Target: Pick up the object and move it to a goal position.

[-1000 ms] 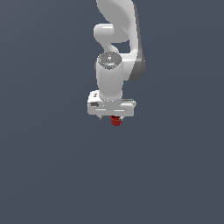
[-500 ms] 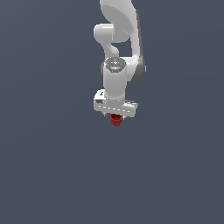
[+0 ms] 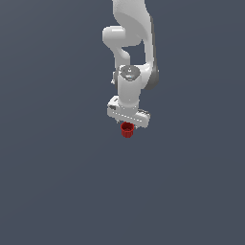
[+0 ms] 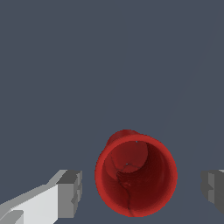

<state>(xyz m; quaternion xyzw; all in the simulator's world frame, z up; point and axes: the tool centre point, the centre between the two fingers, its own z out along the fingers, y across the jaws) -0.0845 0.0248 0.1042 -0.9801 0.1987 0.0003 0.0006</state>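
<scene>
The object is a tiny bright red cup (image 3: 127,129) with a hollow rim, standing just under my white gripper (image 3: 128,124) in the exterior view. In the wrist view I look down into the cup's open mouth (image 4: 136,175). My gripper (image 4: 141,189) straddles it, with one grey fingertip (image 4: 70,194) on one side and the other fingertip (image 4: 213,189) on the opposite side. A gap shows between each fingertip and the cup wall, so the jaws are open and not touching it.
The ground is a plain dark grey surface (image 3: 57,182) in every direction. The white arm (image 3: 131,43) rises behind the gripper. No other object and no goal marker show.
The hand has shifted slightly toward the exterior view's right and turned a little about its axis. The red cup has stayed where it was.
</scene>
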